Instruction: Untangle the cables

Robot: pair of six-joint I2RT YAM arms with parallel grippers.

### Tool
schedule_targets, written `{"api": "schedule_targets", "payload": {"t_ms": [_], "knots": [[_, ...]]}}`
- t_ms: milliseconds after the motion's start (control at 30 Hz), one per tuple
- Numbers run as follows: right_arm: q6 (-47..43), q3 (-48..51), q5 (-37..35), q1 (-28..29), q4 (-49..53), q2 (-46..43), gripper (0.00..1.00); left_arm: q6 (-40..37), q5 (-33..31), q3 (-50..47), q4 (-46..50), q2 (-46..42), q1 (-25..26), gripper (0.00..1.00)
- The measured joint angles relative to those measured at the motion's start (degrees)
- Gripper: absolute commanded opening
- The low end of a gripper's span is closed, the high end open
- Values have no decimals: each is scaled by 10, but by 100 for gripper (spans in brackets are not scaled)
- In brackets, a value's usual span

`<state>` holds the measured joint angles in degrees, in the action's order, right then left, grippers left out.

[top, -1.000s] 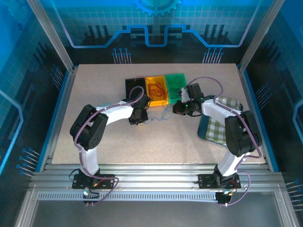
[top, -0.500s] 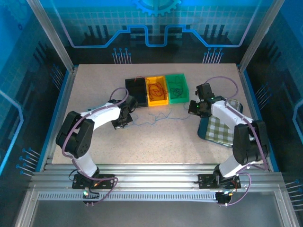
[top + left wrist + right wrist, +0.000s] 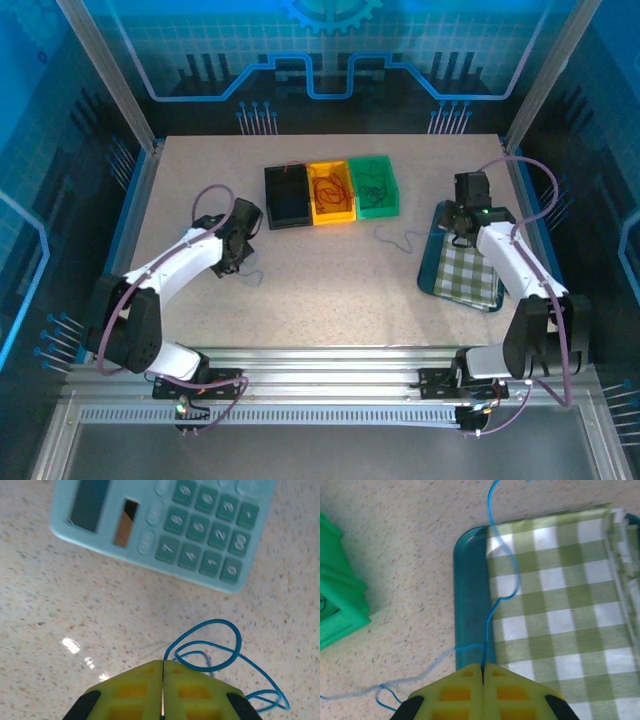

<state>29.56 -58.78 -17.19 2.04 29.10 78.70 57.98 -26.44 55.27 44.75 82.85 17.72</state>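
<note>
The only readable marks were on the pale blue calculator lying on the worktop in the upper part of the left wrist view. Its teal keys carried white digits. The row nearest the lower edge of the case read 7, 4, 1, 0 from left to right. The row above it read 8, 5, 2, 00. In the row cut by the top of the frame a 9 could be made out at the left. The marks on the keys beside it were too blurred to tell.

table | three bins | teal tray | calculator | blue cable
</note>
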Motion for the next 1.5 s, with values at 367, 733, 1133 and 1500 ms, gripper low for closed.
{"api": "schedule_targets", "payload": {"t_ms": [367,733,1133,1500], "knots": [[-45,-10,109,62,-54,-55,0,10,18,0,-31,-17,68,0],[-82,-285,196,169,-87,-32,1,97,83,-23,-87,8,80,0],[-64,-450,284,253,-139,202,1,130,90,-35,-91,11,80,0],[-78,-555,271,284,-120,379,0,132,94,-41,-88,10,80,0]]}}
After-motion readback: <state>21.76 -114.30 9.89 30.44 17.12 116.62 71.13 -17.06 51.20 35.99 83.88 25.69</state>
